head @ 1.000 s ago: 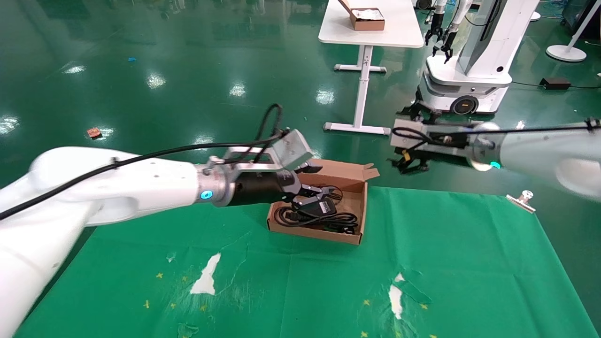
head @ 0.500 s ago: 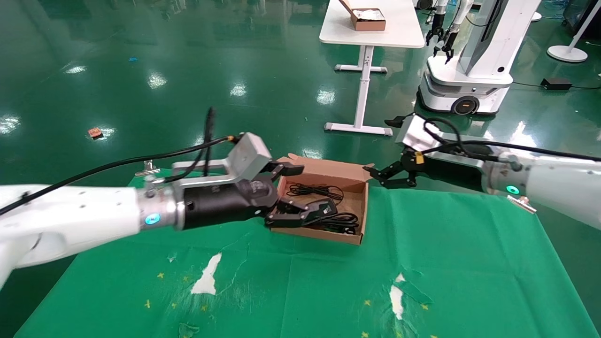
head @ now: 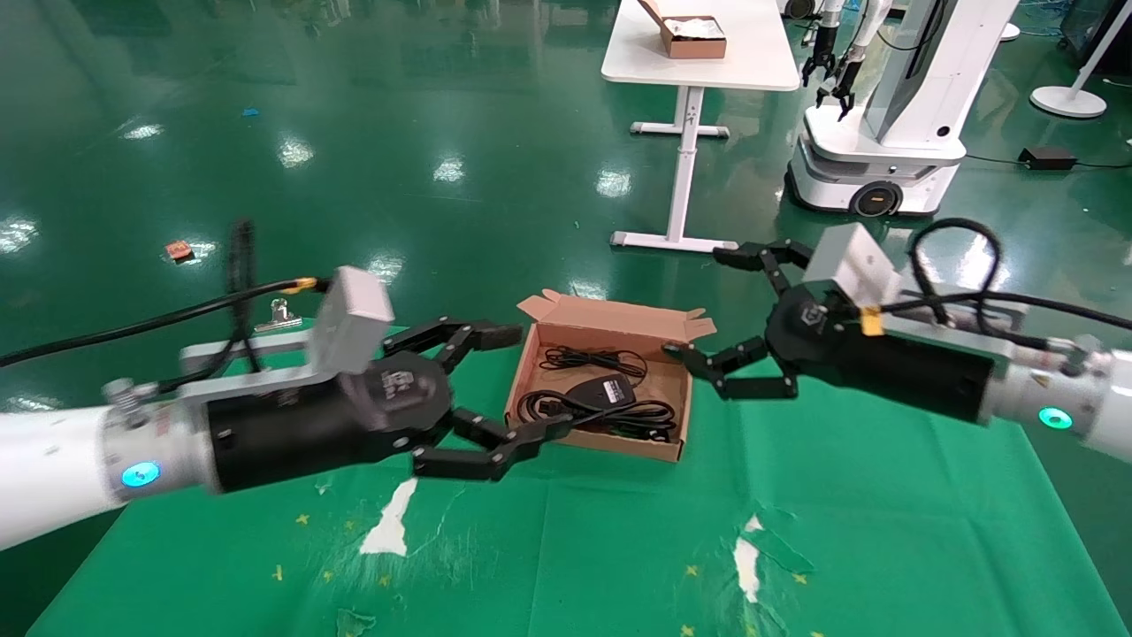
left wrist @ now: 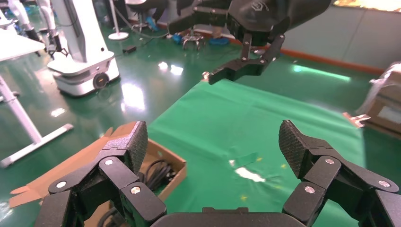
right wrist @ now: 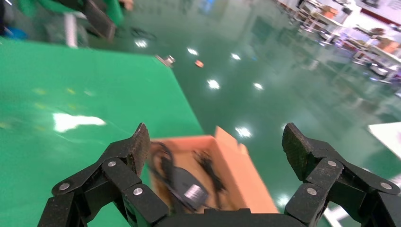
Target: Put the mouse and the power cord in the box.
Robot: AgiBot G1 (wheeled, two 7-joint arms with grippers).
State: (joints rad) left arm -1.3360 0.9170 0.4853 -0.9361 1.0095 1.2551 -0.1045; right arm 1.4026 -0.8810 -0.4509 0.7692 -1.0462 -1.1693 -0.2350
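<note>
The box (head: 591, 442) stands open on the green cloth, its lid flap folded back. Inside lie the mouse (head: 603, 388), label side up, its thin cable (head: 591, 358) coiled behind it, and the power cord (head: 628, 416) bundled along the front wall. My left gripper (head: 535, 380) hovers at the box's left side, open wide and empty. My right gripper (head: 697, 303) hangs open at the box's right side. In the right wrist view the mouse (right wrist: 187, 187) and box (right wrist: 246, 175) show between the open fingers (right wrist: 140, 142). The left wrist view shows the box corner (left wrist: 165, 158) beside its empty fingers (left wrist: 288, 142).
Torn white patches (head: 389, 522) mark the green cloth (head: 884, 495). A metal clip (head: 281, 314) holds its far left edge. Beyond, a white table (head: 699, 62) carries a smaller brown box (head: 690, 35), and another robot (head: 884, 115) stands on the green floor.
My left gripper has drawn back out of the box towards me, leaving the mouse inside. My right arm has swung in and up towards the box's right side.
</note>
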